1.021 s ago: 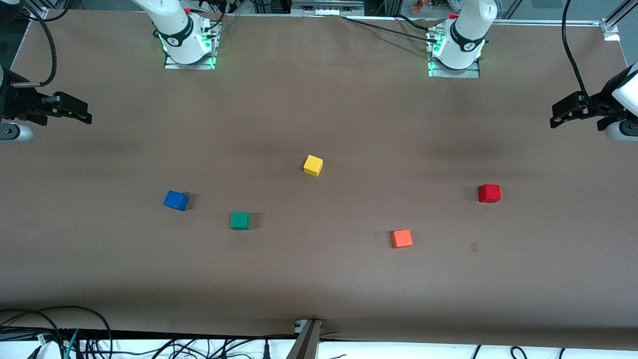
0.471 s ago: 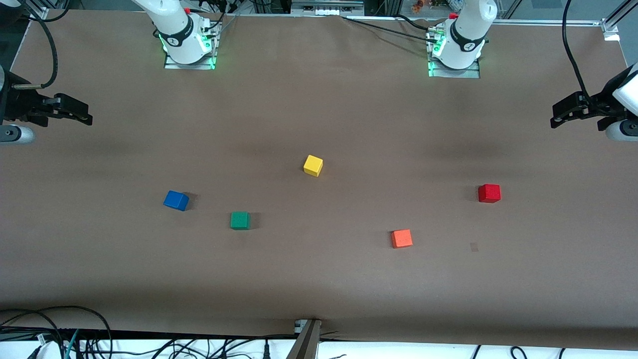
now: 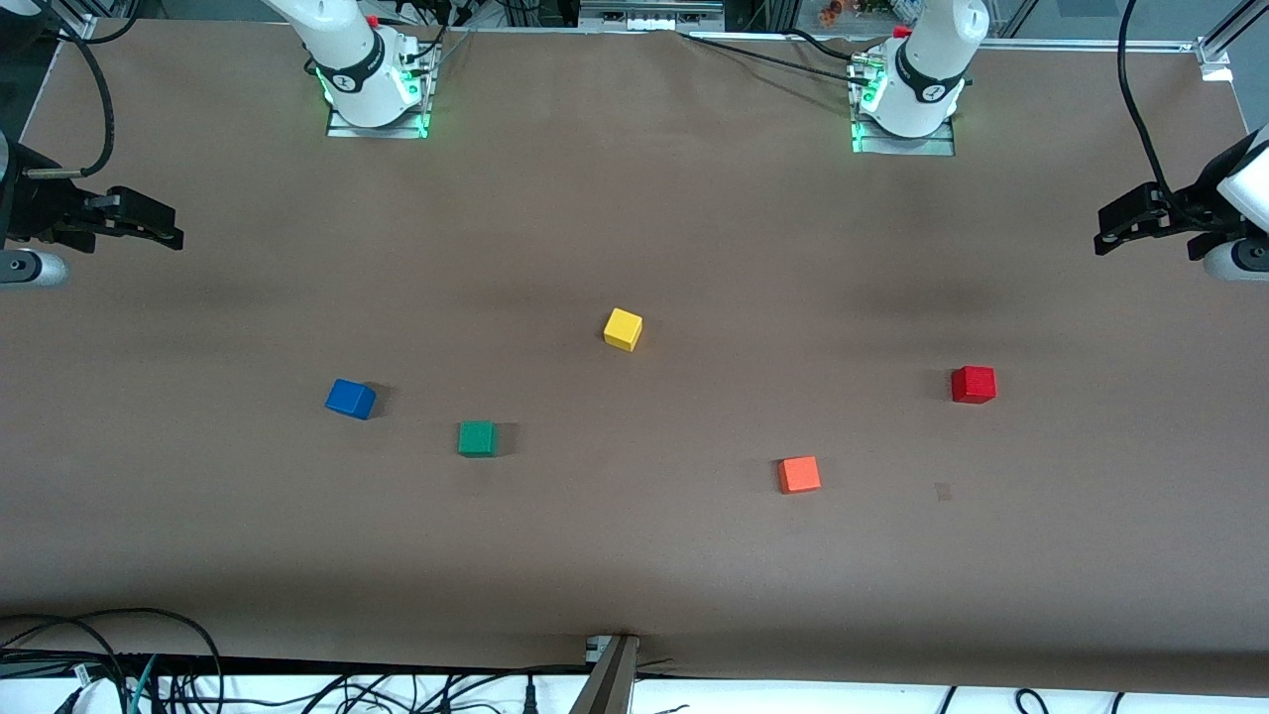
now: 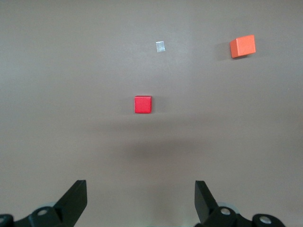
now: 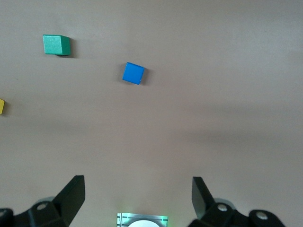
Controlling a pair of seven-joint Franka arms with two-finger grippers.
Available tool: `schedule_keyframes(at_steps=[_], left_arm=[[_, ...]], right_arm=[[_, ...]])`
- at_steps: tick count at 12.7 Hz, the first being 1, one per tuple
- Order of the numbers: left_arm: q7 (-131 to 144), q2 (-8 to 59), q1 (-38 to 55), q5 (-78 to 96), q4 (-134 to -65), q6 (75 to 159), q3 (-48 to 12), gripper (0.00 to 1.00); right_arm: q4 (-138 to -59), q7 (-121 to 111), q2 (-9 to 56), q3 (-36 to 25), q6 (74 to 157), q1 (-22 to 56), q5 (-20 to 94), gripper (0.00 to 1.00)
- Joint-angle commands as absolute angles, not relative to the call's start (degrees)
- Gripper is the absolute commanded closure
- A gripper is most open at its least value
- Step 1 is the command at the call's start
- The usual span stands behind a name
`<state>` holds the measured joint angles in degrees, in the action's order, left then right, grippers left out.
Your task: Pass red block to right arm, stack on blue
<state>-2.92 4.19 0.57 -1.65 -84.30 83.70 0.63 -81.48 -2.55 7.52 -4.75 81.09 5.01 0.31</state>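
The red block (image 3: 974,384) sits on the brown table toward the left arm's end; it also shows in the left wrist view (image 4: 143,104). The blue block (image 3: 350,399) sits toward the right arm's end and shows in the right wrist view (image 5: 133,73). My left gripper (image 3: 1108,236) is open and empty, high at the table's edge at the left arm's end; in its wrist view (image 4: 141,189) the jaws stand wide apart. My right gripper (image 3: 169,230) is open and empty, high at the right arm's end (image 5: 138,187).
A yellow block (image 3: 623,328) lies mid-table. A green block (image 3: 477,437) lies beside the blue one, nearer the camera. An orange block (image 3: 799,474) lies nearer the camera than the red one. A small pale patch (image 3: 943,490) marks the table.
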Motion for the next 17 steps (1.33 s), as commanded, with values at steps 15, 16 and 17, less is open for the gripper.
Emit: schedule_keyframes(at_steps=[15, 16, 17], left_arm=[[-2.1, 3.6, -2.7, -1.1, -102.4, 96.6, 1.1, 0.00], [-2.1, 4.5, -2.7, -1.1, -104.4, 98.9, 1.1, 0.00], [-2.1, 6.0, -2.7, -1.1, -104.8, 100.4, 1.0, 0.00]], right_arm=[[-79.9, -3.3, 8.3, -4.5, 80.7, 4.3, -0.1, 0.00], [-79.9, -3.3, 8.3, -4.5, 80.7, 4.3, -0.1, 0.00], [-79.9, -3.3, 8.3, -4.4, 80.7, 4.4, -0.1, 0.00]])
